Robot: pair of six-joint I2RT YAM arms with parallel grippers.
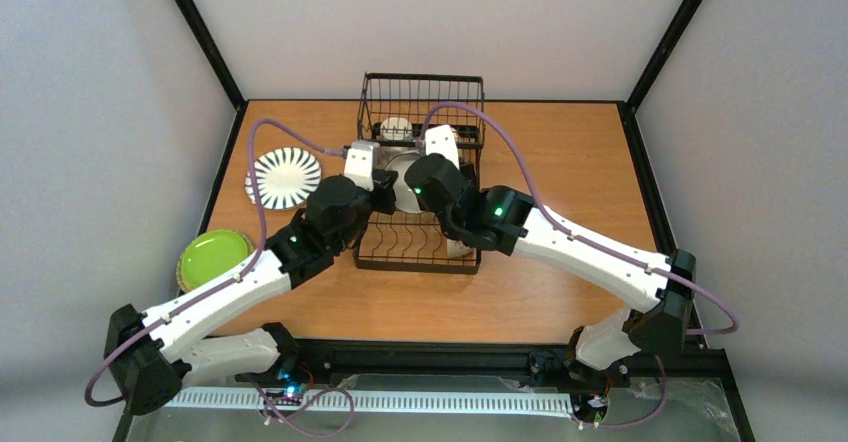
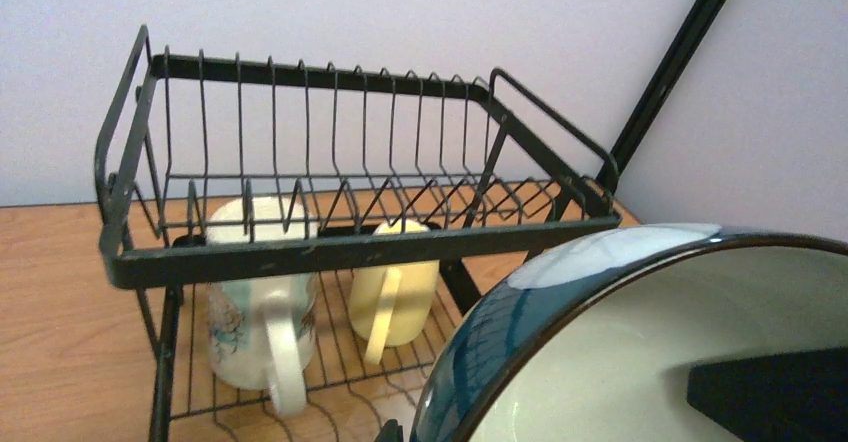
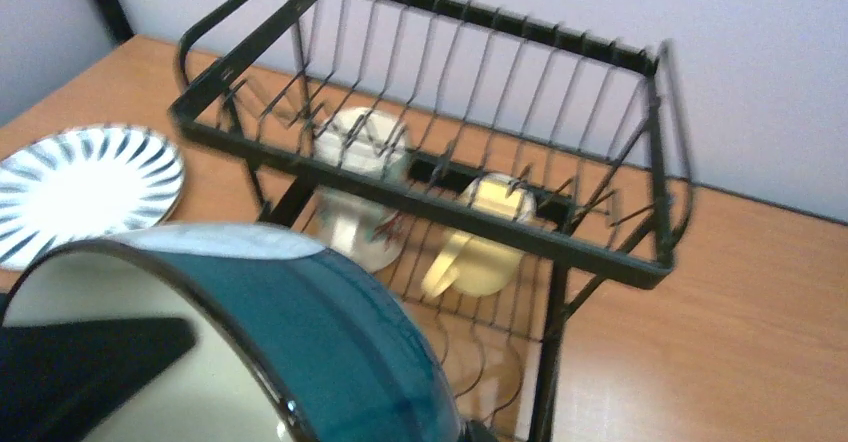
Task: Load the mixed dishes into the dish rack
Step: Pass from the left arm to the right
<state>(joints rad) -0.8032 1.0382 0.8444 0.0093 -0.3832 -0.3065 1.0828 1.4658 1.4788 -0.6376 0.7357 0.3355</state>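
Both arms meet over the dish rack (image 1: 420,224) at table centre, holding the teal-and-white bowl (image 1: 403,177) tilted on edge above the plate slots. My left gripper (image 1: 390,186) is clamped on the bowl's rim from the 9 o'clock side; in the left wrist view one black finger (image 2: 770,392) lies against the cream inside. My right gripper (image 1: 420,188) comes in from 3 o'clock with a finger (image 3: 90,362) also inside the bowl, but I cannot tell whether it is gripping or loose. The cream mug (image 2: 260,302) and yellow mug (image 2: 395,292) stand side by side in the taller basket end, at 12 o'clock. The black-and-white striped plate (image 1: 284,177) lies on the table at 9 o'clock of the rack. The lime-green plate (image 1: 213,257) is at 8 o'clock, with the tan plate (image 1: 184,276) showing under it.
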